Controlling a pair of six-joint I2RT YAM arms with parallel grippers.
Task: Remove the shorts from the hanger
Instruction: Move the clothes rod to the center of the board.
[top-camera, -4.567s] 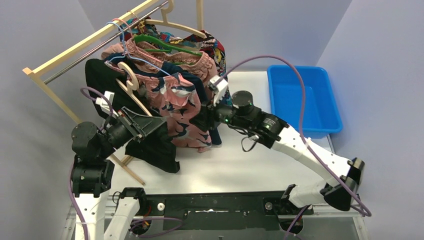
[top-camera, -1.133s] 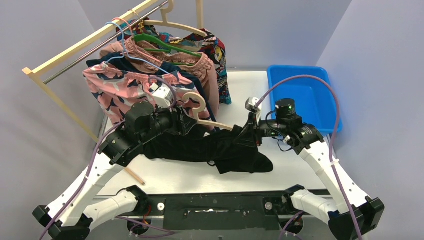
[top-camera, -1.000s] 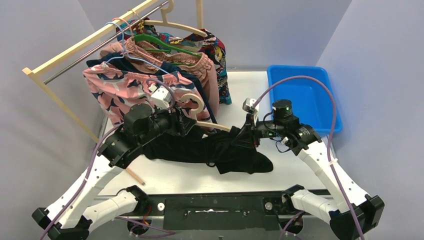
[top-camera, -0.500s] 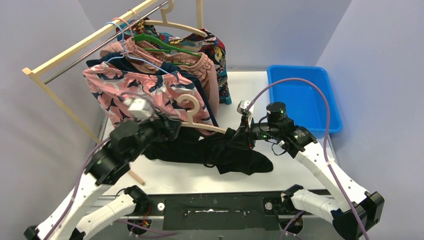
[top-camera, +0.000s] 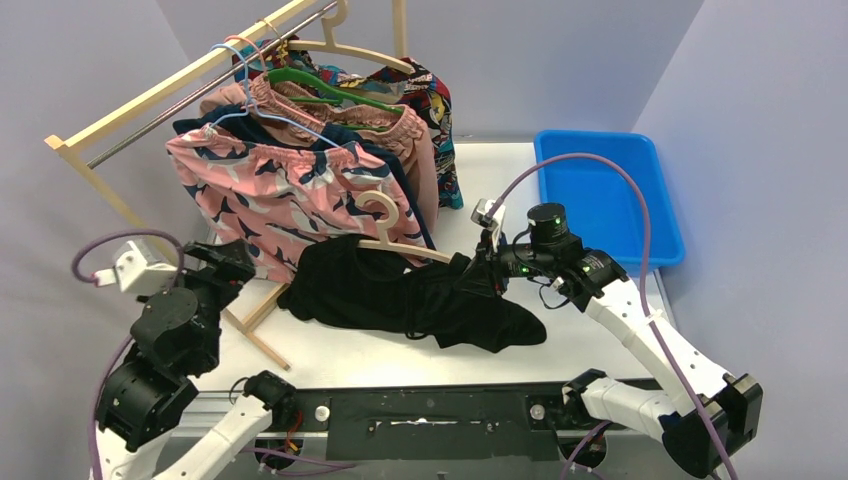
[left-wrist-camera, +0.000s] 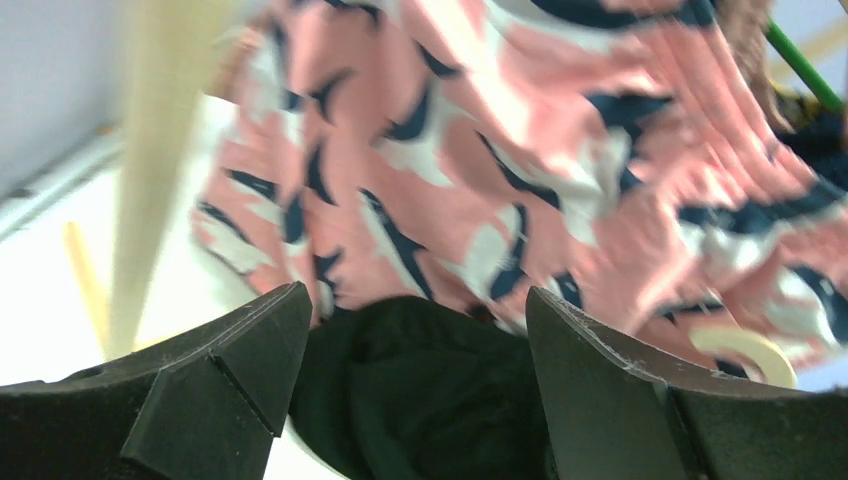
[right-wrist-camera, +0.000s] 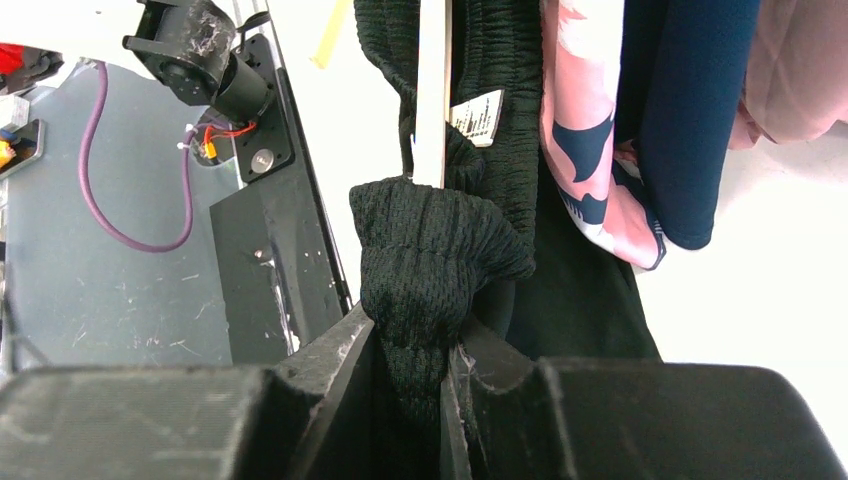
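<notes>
On table (top-camera: 490, 175): right hand (top-camera: 478, 277) pinches black shorts (top-camera: 390, 295).

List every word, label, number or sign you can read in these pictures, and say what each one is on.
No text here can be read.
White tag sewn into the waistband of the black shorts: the print is too small and blurred to read.
Comic-print shorts on the rack: only a pattern shows, with no legible words.
</notes>
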